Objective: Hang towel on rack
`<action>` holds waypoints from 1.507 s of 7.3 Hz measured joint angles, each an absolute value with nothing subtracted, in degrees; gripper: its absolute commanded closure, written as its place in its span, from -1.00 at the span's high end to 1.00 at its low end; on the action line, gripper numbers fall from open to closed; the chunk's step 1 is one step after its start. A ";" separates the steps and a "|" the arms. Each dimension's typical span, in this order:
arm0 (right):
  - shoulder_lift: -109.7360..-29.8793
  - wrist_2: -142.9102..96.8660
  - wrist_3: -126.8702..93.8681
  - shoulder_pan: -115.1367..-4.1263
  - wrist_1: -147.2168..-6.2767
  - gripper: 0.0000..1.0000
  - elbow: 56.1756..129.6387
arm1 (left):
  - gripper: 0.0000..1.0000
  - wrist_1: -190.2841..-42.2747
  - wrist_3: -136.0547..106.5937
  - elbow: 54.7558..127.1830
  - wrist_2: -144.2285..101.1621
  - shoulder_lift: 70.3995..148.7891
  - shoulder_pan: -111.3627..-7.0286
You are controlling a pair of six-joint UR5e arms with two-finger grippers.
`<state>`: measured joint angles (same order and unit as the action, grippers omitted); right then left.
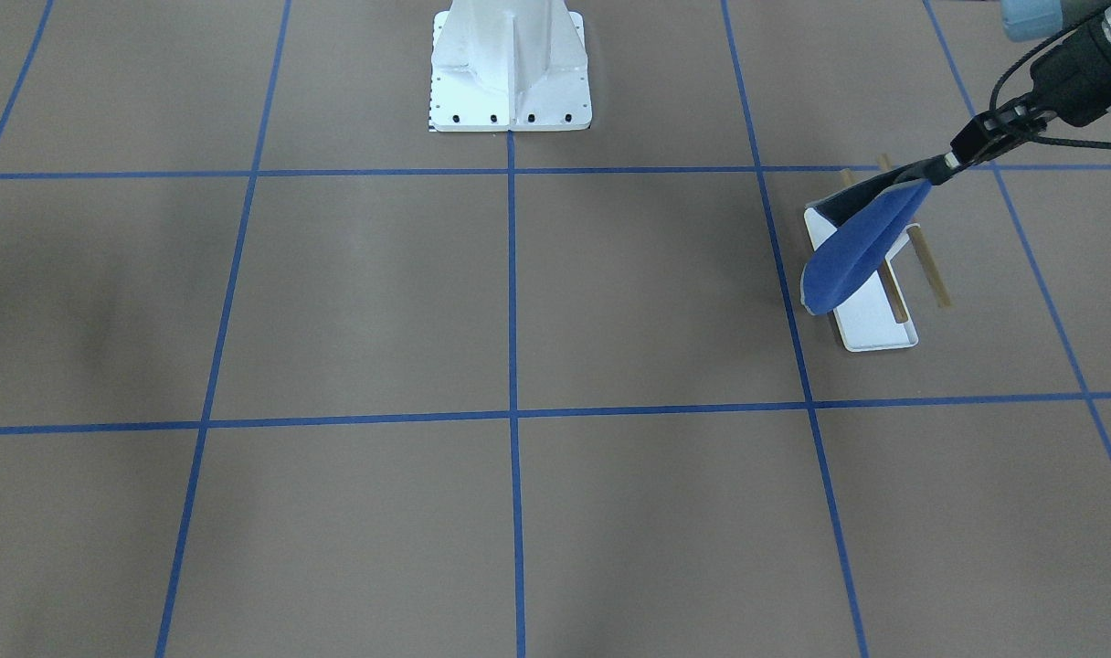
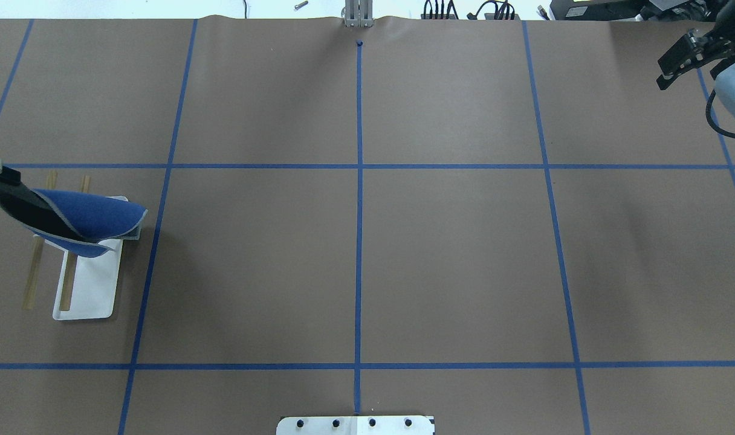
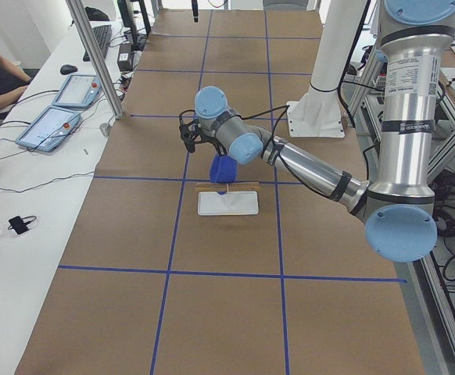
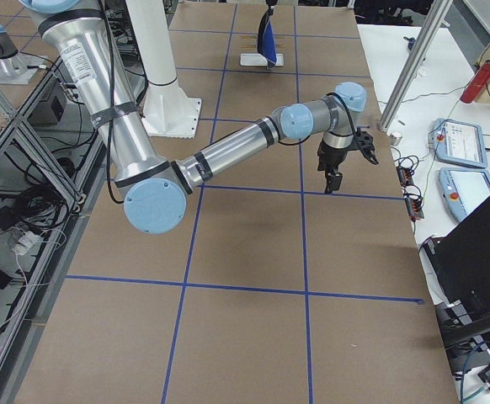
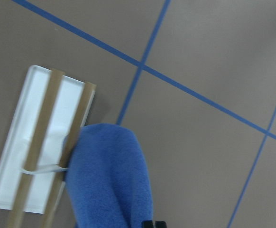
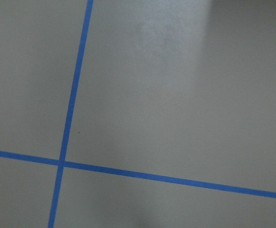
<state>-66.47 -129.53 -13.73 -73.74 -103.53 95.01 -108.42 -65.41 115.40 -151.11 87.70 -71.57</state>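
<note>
The left end effector (image 1: 937, 171), pinched shut on one end of the floppy royal-blue towel (image 1: 852, 251), dangles it over the white-trayed wooden-rod rack (image 1: 871, 324), ready for draping.

Desk (image 2: 452, 254) was covered in brown paper and marked with a blue tape grid (image 2: 359, 181). In the overhead view, two long lines ran 9 to 3 o'clock and several crossed them 12 to 6.

The rack (image 2: 95, 284) sat flat on its white tray base at the desk's 9 o'clock edge, long side running roughly 12 to 6, slightly tilted. A tape line passed near the tray at its 3 o'clock, not touching. The tray lay between the two long lines.

The white bolted pedestal (image 2: 355, 426) stood at 6 o'clock, on the centre tape line.
</note>
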 measured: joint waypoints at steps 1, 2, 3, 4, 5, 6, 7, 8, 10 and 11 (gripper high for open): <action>-66.34 -129.61 -13.67 -73.93 -103.50 1.00 94.14 | -1.00 -108.41 -60.21 113.46 -151.33 86.01 -73.32; -66.25 -129.86 -13.64 -74.07 -103.53 1.00 93.75 | -1.00 -108.41 -55.06 111.34 -151.45 84.43 -74.77; -66.23 -130.27 -13.63 -74.21 -103.58 1.00 93.63 | -1.00 -108.37 -50.26 109.40 -151.49 83.06 -75.84; -66.24 -130.57 -13.63 -74.34 -103.61 1.00 93.52 | -1.00 -108.32 -46.32 107.51 -151.50 82.35 -76.75; -66.24 -130.69 -13.62 -74.40 -103.58 1.00 93.37 | -1.00 -108.27 -42.57 105.40 -151.44 81.96 -77.52; -66.16 -130.72 -13.62 -74.42 -103.51 1.00 93.25 | -1.00 -108.31 -40.04 103.61 -151.26 81.75 -78.07; -66.07 -130.75 -13.64 -74.44 -103.47 1.00 93.20 | -0.45 -108.42 -38.61 102.44 -150.95 81.63 -78.33; -66.06 -130.75 -13.66 -74.44 -103.46 1.00 93.20 | 0.96 -108.47 -37.64 101.87 -150.70 81.57 -78.43; -66.71 -129.37 -13.63 -74.43 -103.52 1.00 93.02 | 0.97 -110.11 -36.59 101.61 -148.67 80.76 -78.57; -67.72 -127.93 -13.61 -74.42 -103.56 1.00 92.70 | 0.97 -112.60 -36.31 101.10 -145.71 79.94 -78.56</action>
